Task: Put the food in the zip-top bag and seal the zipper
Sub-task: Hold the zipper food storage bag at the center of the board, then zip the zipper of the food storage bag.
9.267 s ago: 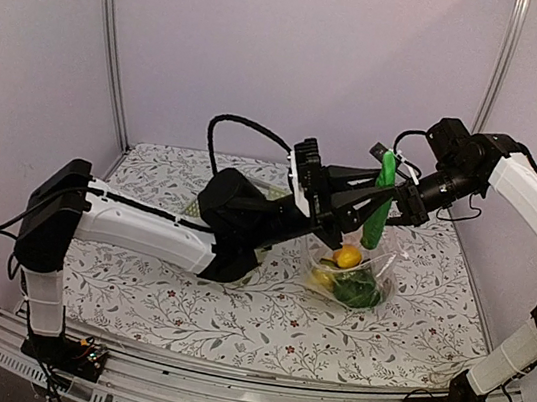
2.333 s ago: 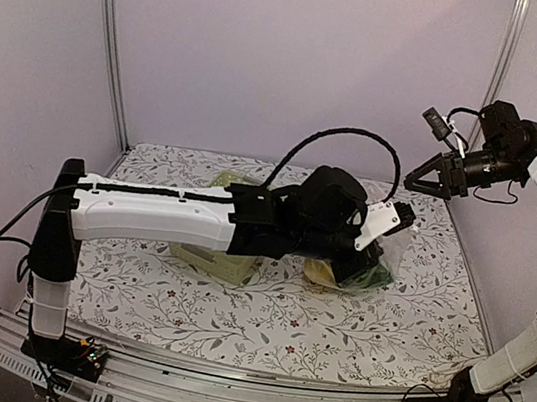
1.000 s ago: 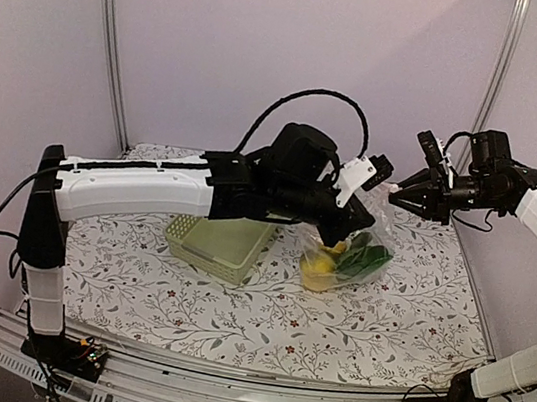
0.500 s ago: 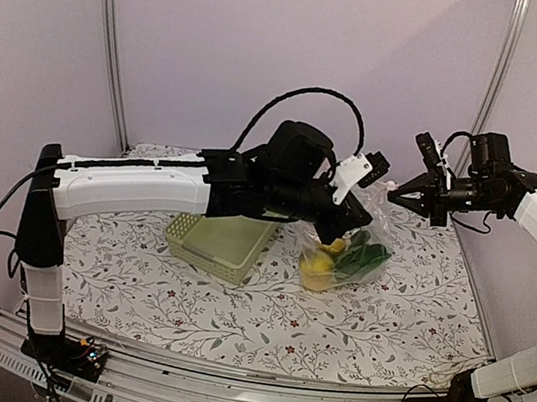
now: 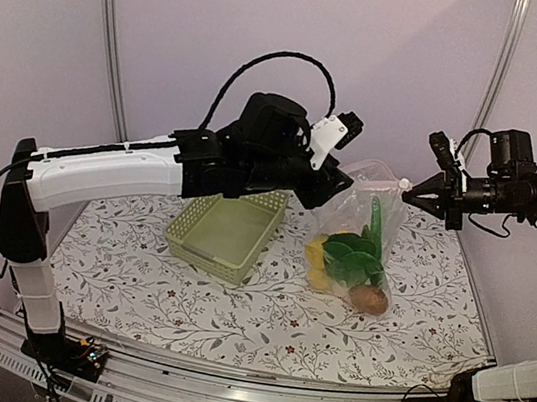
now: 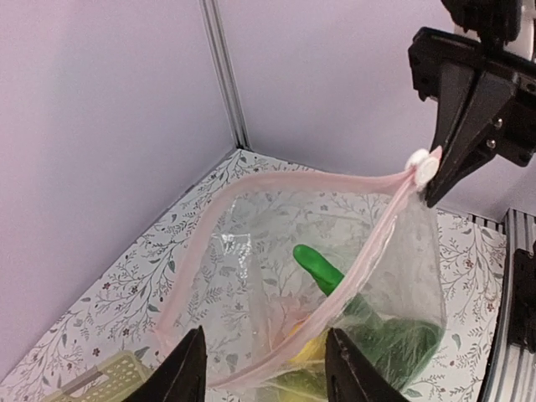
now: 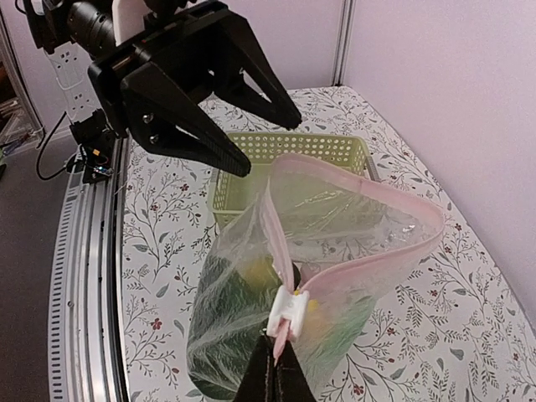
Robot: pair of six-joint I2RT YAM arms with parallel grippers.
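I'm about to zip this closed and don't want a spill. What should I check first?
1. Food in zip-top bag: ok, none seen in basket.
2. Right tool shut on zipper slider: ok.
3. Left tool clamped on bag's other end: not ok, jaws open.
4. Zipper strips pressed together: not ok, mouth gapes.
5. Cucumber tip below zipper: ok.

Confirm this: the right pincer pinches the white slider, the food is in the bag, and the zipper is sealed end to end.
Not sealed. In the right wrist view the zipper gapes, its two pink lips forming an open loop. The right pincer does pinch the white slider, and the food is in the bag.
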